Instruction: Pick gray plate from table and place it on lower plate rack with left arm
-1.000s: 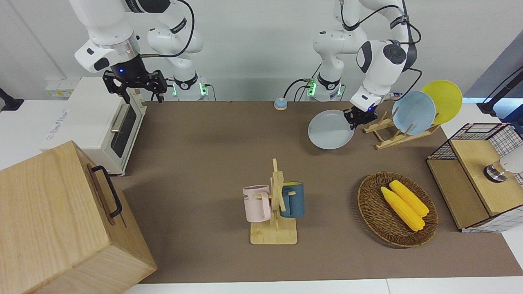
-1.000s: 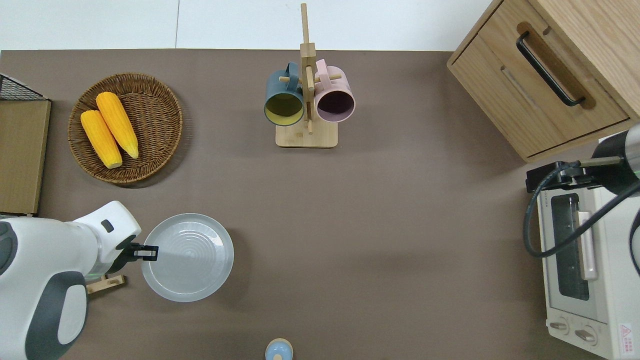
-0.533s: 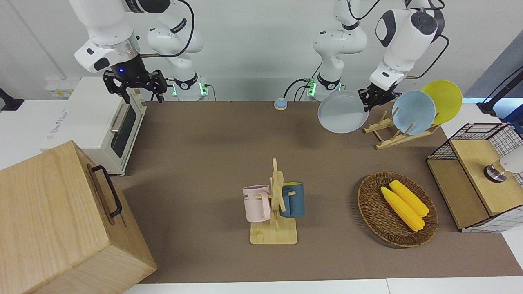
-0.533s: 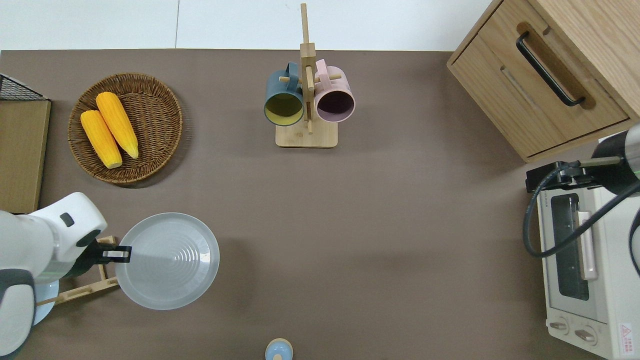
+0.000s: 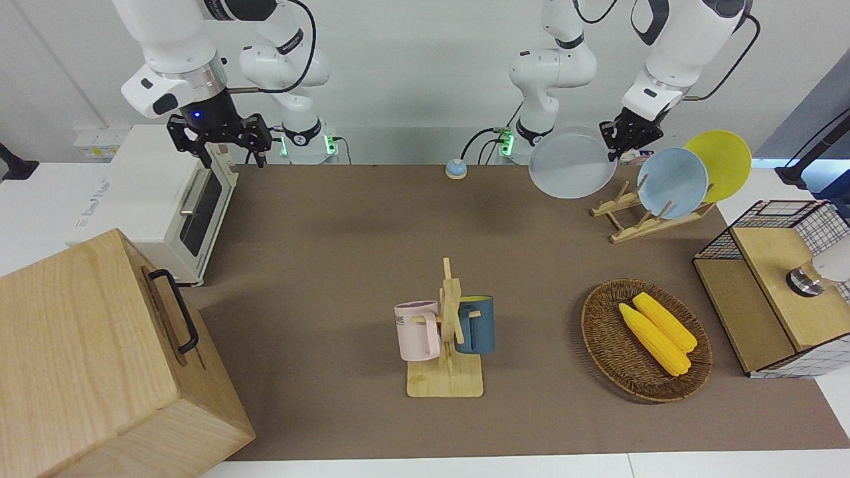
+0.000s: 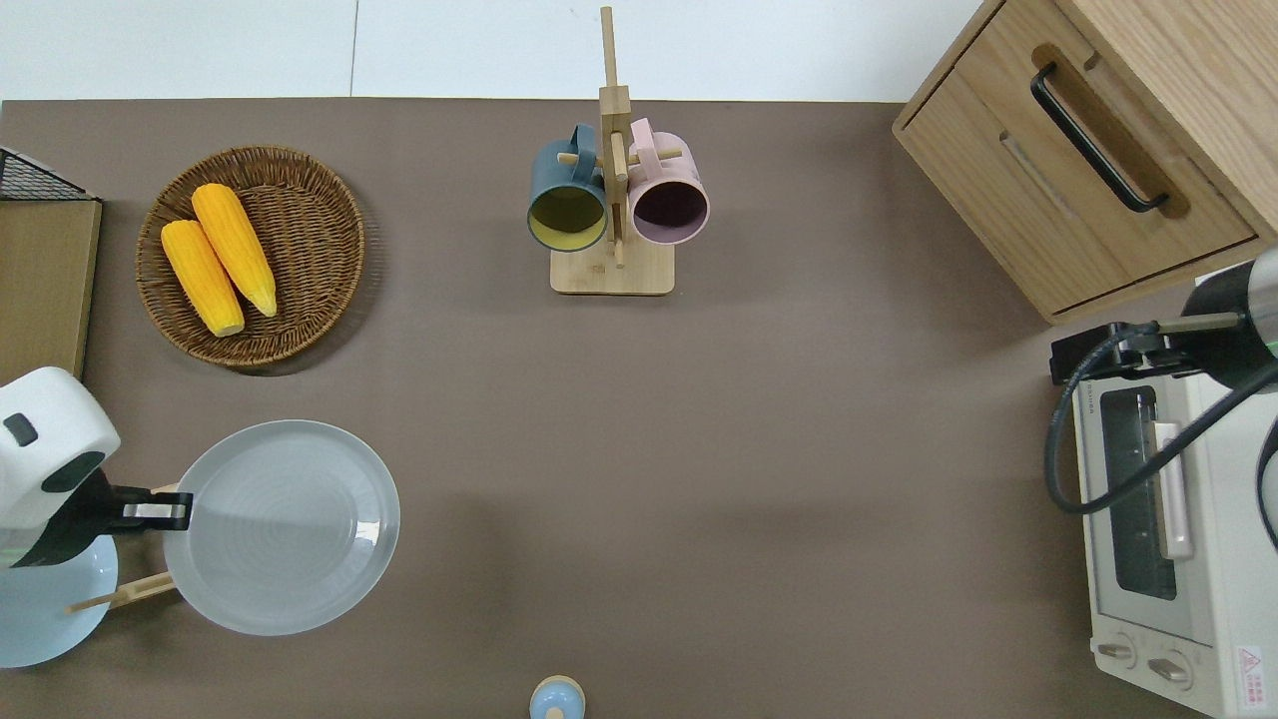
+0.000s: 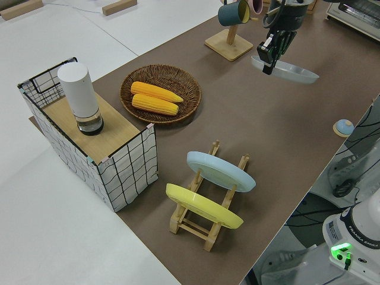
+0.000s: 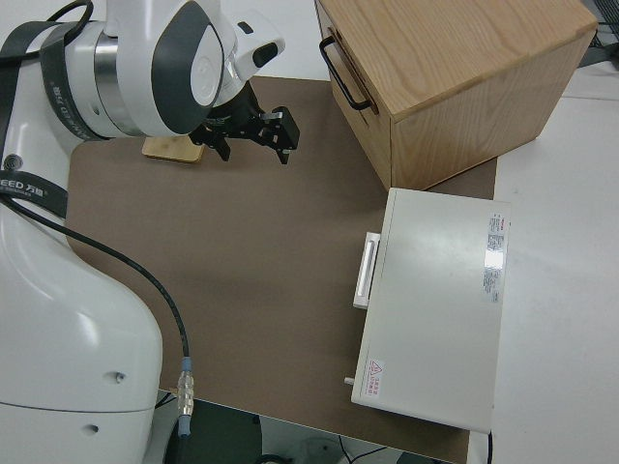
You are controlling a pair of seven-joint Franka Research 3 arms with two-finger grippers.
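Pale-gray round plate [image 6: 285, 526] (low raised rim), lower left of the overhead view, rim clenched by left hand [image 6: 165, 512].

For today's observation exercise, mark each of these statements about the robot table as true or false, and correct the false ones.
1. The left gripper holds the gray plate by its rim, off the table. True.
2. The lower plate rack is empty. False: the light-blue plate and the yellow plate already stand in it.
3. Two corn cobs lie in the wicker basket. True.
4. The pink mug stands on the table. False: it hangs on the wooden mug stand, beside the dark blue mug.
5. The right gripper is carrying a plate. False: it is empty, its fingers open, the arm parked.
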